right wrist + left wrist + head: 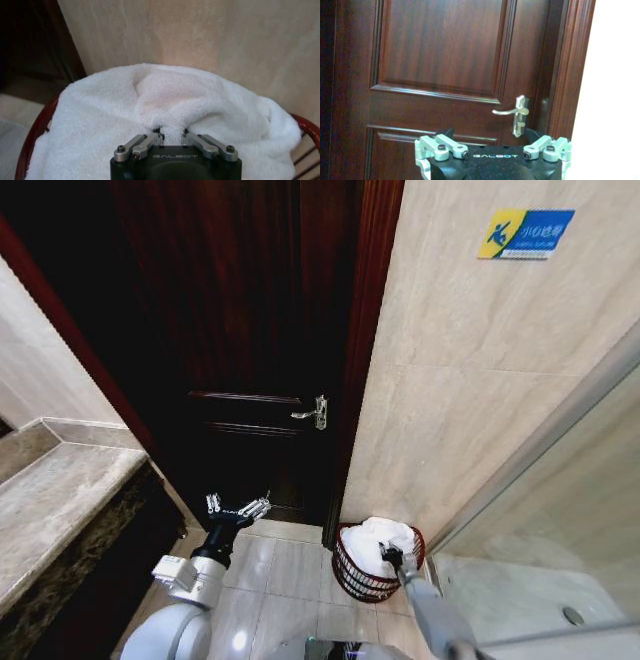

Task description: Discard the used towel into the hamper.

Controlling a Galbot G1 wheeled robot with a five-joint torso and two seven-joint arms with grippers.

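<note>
White towel already lies in the hamper; the right hand pinches it, not yet letting go. The left hand waits apart at nine o'clock.

L gripper spread wide, raised | R gripper pinched, arm extended down
</note>
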